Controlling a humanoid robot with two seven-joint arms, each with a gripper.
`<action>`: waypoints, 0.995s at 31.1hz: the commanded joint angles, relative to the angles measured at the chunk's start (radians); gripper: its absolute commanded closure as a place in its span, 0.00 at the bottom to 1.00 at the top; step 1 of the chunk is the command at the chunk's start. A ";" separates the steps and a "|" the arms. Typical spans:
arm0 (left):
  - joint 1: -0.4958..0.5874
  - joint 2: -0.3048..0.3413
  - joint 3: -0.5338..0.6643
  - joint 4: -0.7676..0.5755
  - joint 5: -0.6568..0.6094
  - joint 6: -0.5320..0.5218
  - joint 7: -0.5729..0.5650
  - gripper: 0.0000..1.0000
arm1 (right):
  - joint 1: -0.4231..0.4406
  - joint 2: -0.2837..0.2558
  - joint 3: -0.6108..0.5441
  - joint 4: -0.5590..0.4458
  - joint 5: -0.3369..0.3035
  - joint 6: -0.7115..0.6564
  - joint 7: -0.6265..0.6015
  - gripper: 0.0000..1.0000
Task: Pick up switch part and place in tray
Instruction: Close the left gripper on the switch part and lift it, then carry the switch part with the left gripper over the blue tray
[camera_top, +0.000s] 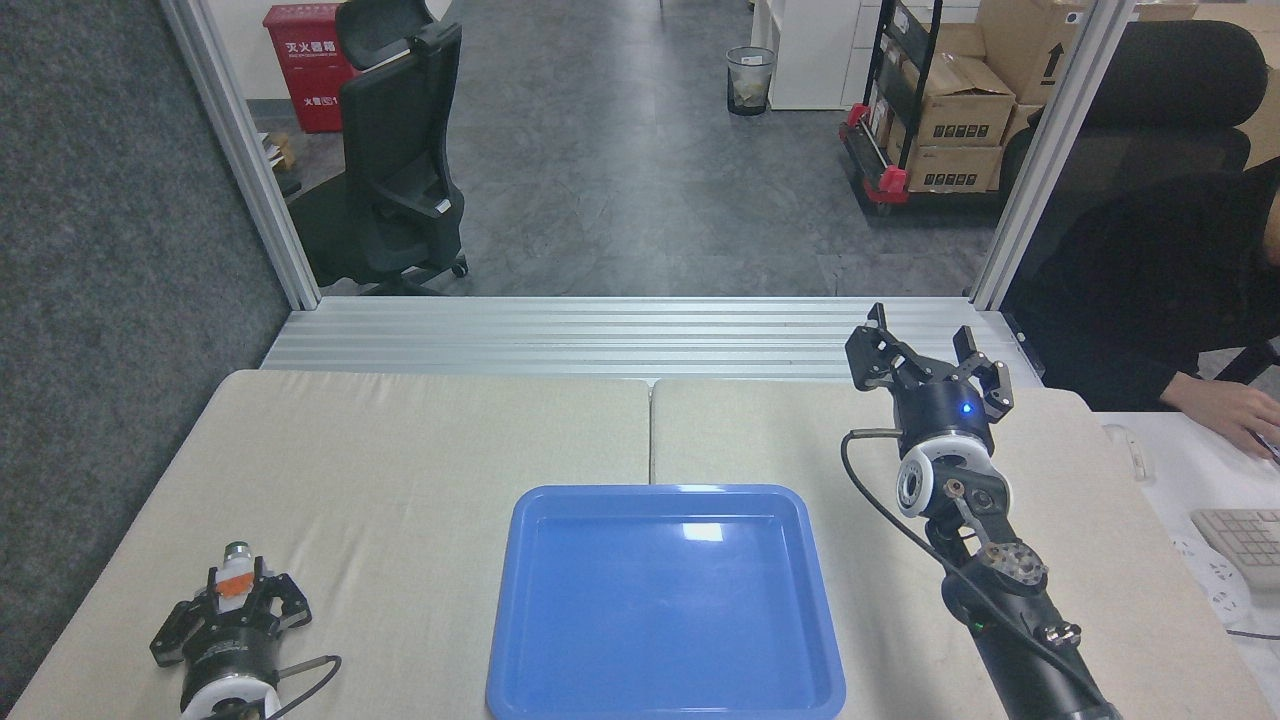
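left gripper (238, 592) at near left has fingers drawn in around the switch part (236, 567), apparently clamping it for the carry right to the tray (520, 540); right gripper (928, 363) idles far right, fingers apart.

Tray (665, 605) lies on the table (430, 450), centre, at the near edge. Left gripper (238, 590) is at the table's near-left corner, well left of the tray, with the switch part (236, 566) between its fingers, cap end pointing away. Right gripper (925, 350) is raised over the far-right of the table, behind and right of the tray. Office chair (395, 150) stands beyond the table, far left.
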 joint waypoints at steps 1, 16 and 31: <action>-0.004 0.035 0.013 0.013 -0.004 -0.001 -0.009 0.83 | 0.000 0.000 0.000 0.000 0.000 0.000 0.002 0.00; -0.027 -0.082 -0.304 -0.656 -0.131 -0.036 -0.170 0.97 | 0.000 0.000 0.002 0.000 0.000 0.000 0.002 0.00; -0.007 -0.353 -0.635 -0.451 -0.343 -0.071 -0.281 0.98 | 0.001 0.000 0.003 0.000 0.002 0.000 0.000 0.00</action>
